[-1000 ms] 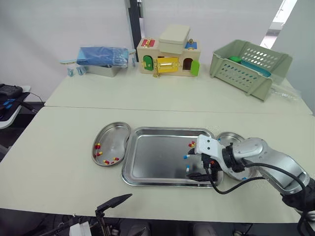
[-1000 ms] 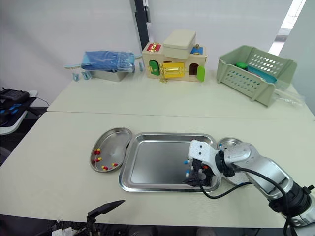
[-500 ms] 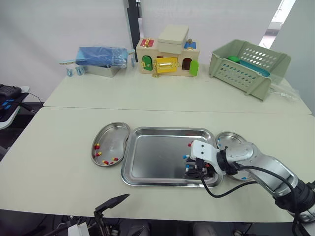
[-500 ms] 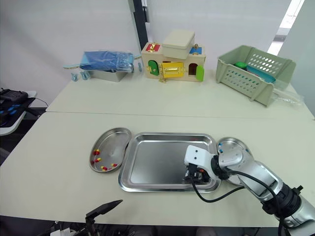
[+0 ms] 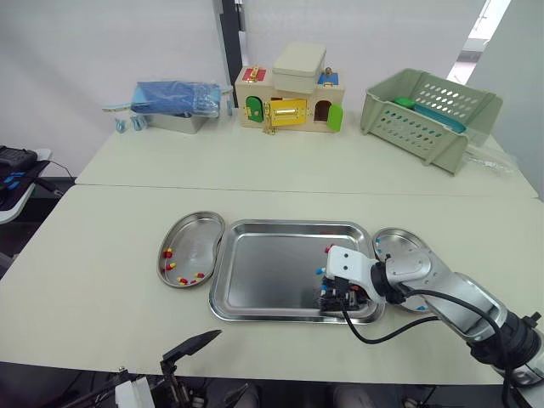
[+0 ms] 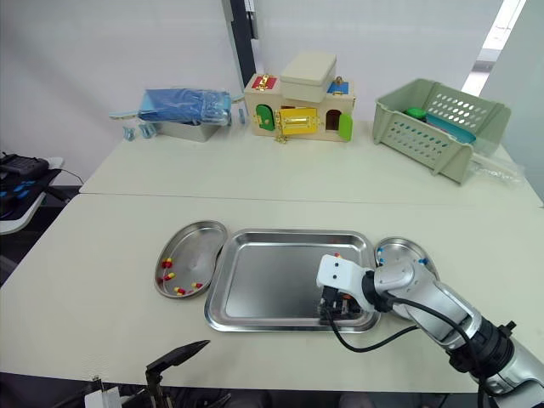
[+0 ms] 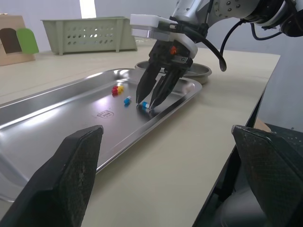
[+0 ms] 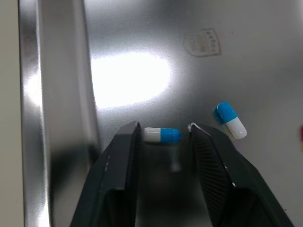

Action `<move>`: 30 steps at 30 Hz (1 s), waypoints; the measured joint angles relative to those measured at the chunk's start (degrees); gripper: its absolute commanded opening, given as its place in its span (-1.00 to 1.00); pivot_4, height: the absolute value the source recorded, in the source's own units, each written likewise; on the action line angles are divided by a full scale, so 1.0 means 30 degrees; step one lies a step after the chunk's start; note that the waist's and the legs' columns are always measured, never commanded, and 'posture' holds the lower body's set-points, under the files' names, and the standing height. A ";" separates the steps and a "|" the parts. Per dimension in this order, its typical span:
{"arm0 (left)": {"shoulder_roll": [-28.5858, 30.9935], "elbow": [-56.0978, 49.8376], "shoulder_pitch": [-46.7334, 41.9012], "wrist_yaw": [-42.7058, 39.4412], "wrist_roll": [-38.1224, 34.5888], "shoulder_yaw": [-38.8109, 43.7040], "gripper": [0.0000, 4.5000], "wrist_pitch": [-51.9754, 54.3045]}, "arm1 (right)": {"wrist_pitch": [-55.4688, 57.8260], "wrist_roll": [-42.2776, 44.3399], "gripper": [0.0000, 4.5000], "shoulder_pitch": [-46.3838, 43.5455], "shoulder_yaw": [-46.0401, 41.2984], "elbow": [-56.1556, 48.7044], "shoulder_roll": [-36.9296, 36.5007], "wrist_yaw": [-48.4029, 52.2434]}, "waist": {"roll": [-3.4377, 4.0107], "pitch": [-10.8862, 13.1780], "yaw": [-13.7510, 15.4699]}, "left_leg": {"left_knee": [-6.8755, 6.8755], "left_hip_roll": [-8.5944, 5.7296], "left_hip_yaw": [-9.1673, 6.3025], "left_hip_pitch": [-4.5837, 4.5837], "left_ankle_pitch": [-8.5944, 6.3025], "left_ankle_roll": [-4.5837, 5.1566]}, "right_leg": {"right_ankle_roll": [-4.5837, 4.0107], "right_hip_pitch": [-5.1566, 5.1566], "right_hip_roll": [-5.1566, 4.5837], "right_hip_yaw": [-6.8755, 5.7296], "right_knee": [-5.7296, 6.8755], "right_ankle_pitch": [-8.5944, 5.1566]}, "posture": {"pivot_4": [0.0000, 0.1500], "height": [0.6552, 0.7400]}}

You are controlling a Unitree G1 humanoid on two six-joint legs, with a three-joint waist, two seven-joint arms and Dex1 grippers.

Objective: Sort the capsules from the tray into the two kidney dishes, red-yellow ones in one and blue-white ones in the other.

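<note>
Steel tray (image 8: 142, 28), stamp (image 8: 202, 43) illegible: right tool (image 8: 164, 126) spread open astride a blue-white capsule (image 8: 162, 135)

Head eyes overlook tray (image 5: 263, 272); wrists view it nearer.

The right arm (image 5: 442, 287) hides much of the right kidney dish (image 5: 396, 233). Fingers (image 7: 75, 175) of the left gripper (image 7: 165, 135) appear blurred and cut off at the edge.
</note>
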 measured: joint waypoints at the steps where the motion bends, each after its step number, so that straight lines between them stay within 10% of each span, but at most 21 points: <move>1: 0.0052 -0.0002 0.0000 0.0035 0.0003 -0.0003 1.00 0.0079 | -0.0067 -0.0057 -0.71 0.0002 0.0005 0.0011 0.0000 0.0009 | 0.0000 0.0000 -0.0001 | 0.0000 0.0000 -0.0001 0.0000 0.0000 0.0000 | 0.0000 0.0000 0.0000 -0.0001 0.0000 0.0000 | 1.00 1.00; 13: 0.0652 -0.0054 -0.0073 0.0421 0.0014 -0.0046 1.00 0.0303 | -0.0806 0.0129 -0.73 0.0570 -0.0510 0.0110 0.0129 0.0426 | -0.0005 -0.0002 0.0012 | -0.0002 0.0000 -0.0001 -0.0001 0.0000 0.0000 | 0.0000 0.0001 0.0000 -0.0003 -0.0001 0.0000 | 1.00 1.00; 30: 0.2255 0.0261 -0.2355 -0.1731 -0.0140 -0.0916 1.00 0.0186 | -0.4264 0.4259 -0.73 0.8004 -1.2322 0.1465 -0.4306 0.3073 | 0.0005 0.0010 0.0058 | -0.0006 0.0000 0.0016 0.0004 0.0000 0.0001 | -0.0001 0.0014 0.0001 -0.0002 -0.0002 0.0000 | 1.00 1.00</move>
